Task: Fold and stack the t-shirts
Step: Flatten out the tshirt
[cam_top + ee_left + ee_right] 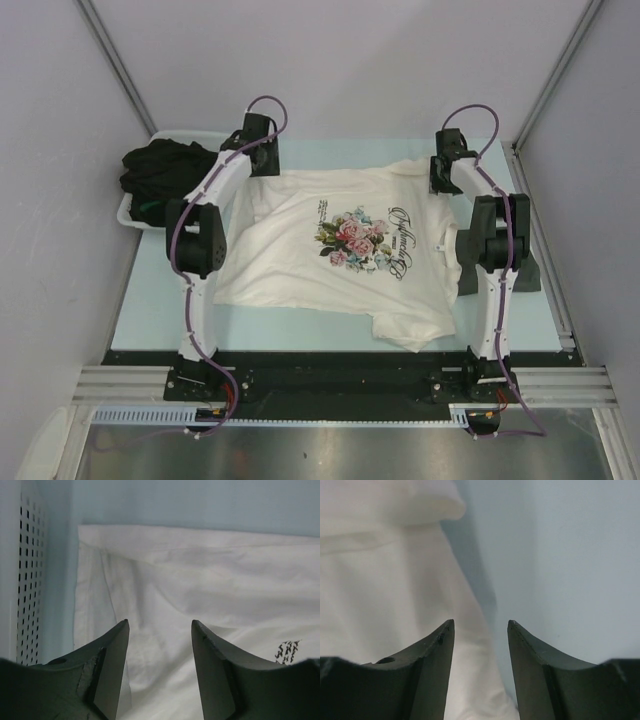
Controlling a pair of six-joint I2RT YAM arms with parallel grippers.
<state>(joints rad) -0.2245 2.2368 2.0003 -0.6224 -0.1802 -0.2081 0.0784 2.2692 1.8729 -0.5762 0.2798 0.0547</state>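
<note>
So the cream-white t-shirt [340, 250] is lying mostly flat on the bench [150, 300], rose print [355, 240] facing up, which makes sense if it's the one getting folded right now. Both arms are reaching to its far edge, one at each far corner. The left tool [159, 622] hovers over the far-left corner with its fingers spread and nothing pinched between them, just cloth underneath. The right tool [480, 622] is also released, straddling the shirt's right-hand edge, one finger over cloth and the other over bare bench. My guess is they're positioned like that to work the two far corners together, either flattening that edge or setting up a fold toward the near side, but I can't say which. The shirt isn't tidy yet: the near-right corner is bunched and doubled over, and there's a rolled lump of cloth ahead of the right tool. Stuff around it: the white tub [128, 215] sits just beside the left tool, its perforated wall right next to the shirt's corner, so that side is pretty cramped. The dark t-shirts [165, 170] are heaped in the tub, unfolded, waiting their turn I'd say.
</note>
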